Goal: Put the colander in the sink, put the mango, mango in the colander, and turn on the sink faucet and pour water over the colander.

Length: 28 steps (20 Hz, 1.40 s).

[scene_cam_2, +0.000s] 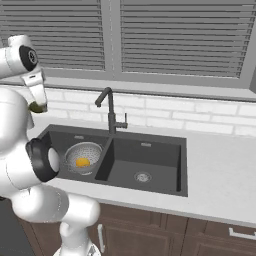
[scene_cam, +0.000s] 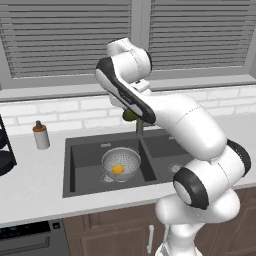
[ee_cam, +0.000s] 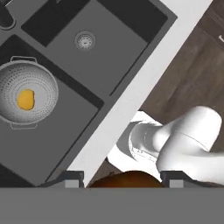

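The silvery colander (scene_cam: 131,159) (scene_cam_2: 91,150) (ee_cam: 43,83) sits in the left basin of the dark grey sink (scene_cam: 82,165) (scene_cam_2: 150,165) (ee_cam: 109,48). A yellow-orange mango (scene_cam: 118,169) (scene_cam_2: 82,162) (ee_cam: 26,99) lies inside it. High above the sink's near side, my gripper (scene_cam: 131,116) (scene_cam_2: 36,107) (ee_cam: 124,180) is shut on the darker greenish mango (scene_cam: 129,115) (scene_cam_2: 35,106) (ee_cam: 127,178). The gooseneck sink faucet (scene_cam_2: 109,107) (ee_cam: 5,17) stands behind the divider, its spout over the left basin. No water runs from it.
A small grey bottle with a brown top (scene_cam: 41,136) stands on the counter left of the sink. A dark rack (scene_cam: 4,150) sits at the far left edge. Brick backsplash and window blinds rise behind. Wooden cabinet doors (scene_cam_2: 165,240) run below the counter.
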Available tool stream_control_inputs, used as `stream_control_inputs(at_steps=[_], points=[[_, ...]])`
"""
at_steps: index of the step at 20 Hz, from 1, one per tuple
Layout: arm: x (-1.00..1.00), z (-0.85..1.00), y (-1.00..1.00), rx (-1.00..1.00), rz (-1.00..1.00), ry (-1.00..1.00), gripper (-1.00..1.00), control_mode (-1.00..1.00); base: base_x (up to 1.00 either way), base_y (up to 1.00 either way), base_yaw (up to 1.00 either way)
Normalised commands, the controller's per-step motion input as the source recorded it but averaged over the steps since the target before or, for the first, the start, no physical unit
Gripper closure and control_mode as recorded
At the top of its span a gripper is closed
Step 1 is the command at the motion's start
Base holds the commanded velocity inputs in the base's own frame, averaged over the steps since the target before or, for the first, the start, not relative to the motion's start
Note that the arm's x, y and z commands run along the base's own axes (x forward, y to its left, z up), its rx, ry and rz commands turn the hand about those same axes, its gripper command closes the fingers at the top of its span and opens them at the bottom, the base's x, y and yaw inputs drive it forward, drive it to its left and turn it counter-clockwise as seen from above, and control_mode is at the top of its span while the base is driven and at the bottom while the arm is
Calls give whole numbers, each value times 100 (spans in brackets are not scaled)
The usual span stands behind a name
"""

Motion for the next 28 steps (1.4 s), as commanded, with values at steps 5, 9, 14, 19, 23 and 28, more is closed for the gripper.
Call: stream_control_inputs(at_steps=[5, 9, 14, 19, 23, 28], points=[[40, -24, 0, 0, 21, 0, 100, -100, 0, 0, 0], [49, -27, 23, 0, 21, 1, 100, -100, 0, 0, 0], [55, -36, 50, -2, 18, 0, 100, -100, 0, 0, 0], [41, -62, 31, -2, 19, 0, 100, -100, 0, 0, 0], [45, -74, 16, -2, 19, 0, 100, -100, 0, 0, 0], [41, -72, 5, 0, 18, 2, 100, -100, 0, 0, 0]])
